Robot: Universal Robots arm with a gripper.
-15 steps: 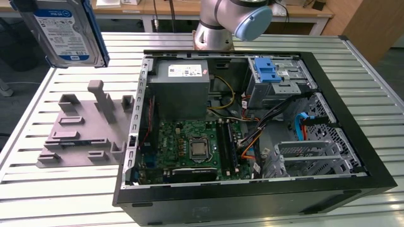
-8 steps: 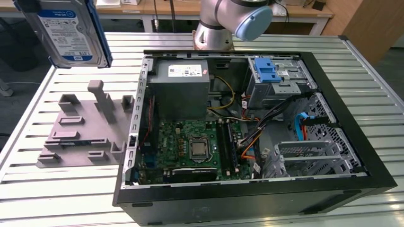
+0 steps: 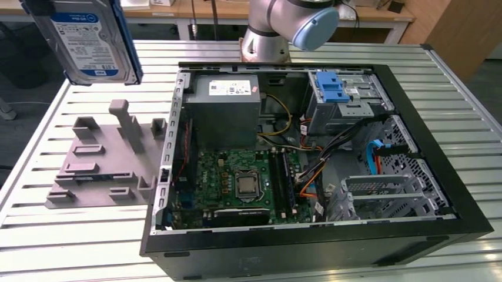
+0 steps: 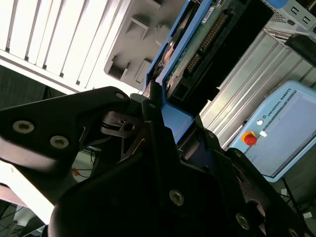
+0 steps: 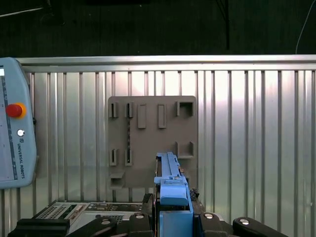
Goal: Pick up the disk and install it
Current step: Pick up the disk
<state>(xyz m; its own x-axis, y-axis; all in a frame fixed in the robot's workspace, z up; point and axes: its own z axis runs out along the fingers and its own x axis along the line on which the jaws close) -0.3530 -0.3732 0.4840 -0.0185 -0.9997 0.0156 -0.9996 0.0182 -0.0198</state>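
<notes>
While our fingers (image 4: 154, 118) clamp the disk (image 3: 90, 41) aloft — pickup done — we have yet to fit it into the computer (image 3: 314, 252).

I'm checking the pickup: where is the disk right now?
The disk hangs in the air at the exterior view's upper left, above the grey fixture and beside the open computer case, clamped in the gripper.
</notes>
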